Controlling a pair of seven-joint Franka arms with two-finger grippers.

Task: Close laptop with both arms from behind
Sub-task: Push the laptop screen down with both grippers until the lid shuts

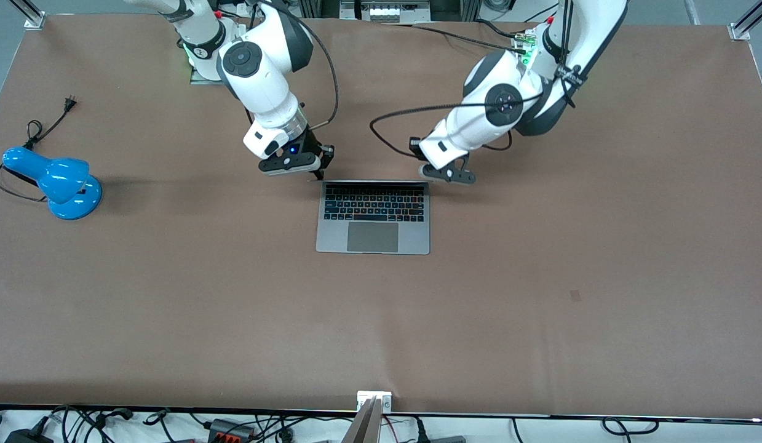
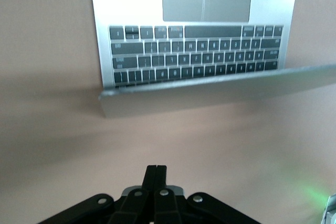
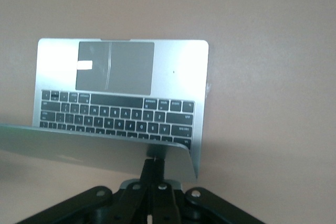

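Front view: slim silver-grey metal laptop [image 1: 373, 217], lid upright. Right gripper [image 1: 322, 167], fingers pressed together, touches lid's back corner; left gripper [image 1: 449, 175], fingers together, just beside lid.

Robotics laboratory workbench.
Two white arms [image 1: 264, 80] mounted at a brown-covered table [image 1: 540, 307], aluminium framing and loose cables [image 1: 233, 427] along its edges.

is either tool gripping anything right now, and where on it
Nothing is held. Both tools are shut on nothing: the right tool sits at the slim silver-grey laptop's lid edge, and the left tool is short of the lid.
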